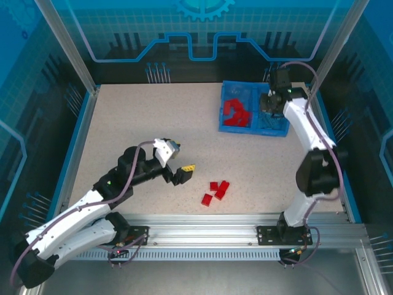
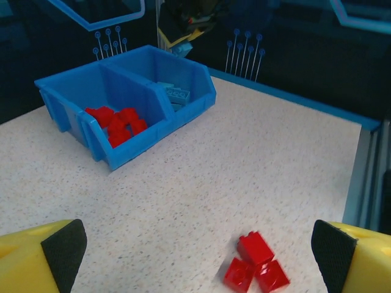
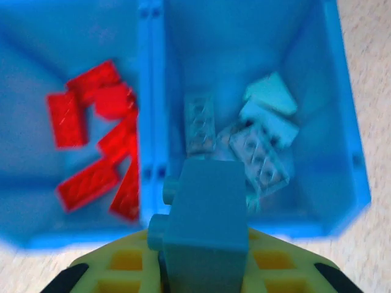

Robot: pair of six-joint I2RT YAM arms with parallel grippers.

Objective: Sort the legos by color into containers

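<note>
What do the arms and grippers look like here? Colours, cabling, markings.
Both the left arm and right arm have white link shells, black joint housings and a greyish-purple cable looped outside. The left gripper has yellow fingers with black pads; the right gripper shows the same yellow.

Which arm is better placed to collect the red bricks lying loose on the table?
Left. Its open fingers face the loose red bricks; the right arm's fingers are over the bin, shut on a light blue brick.
</note>
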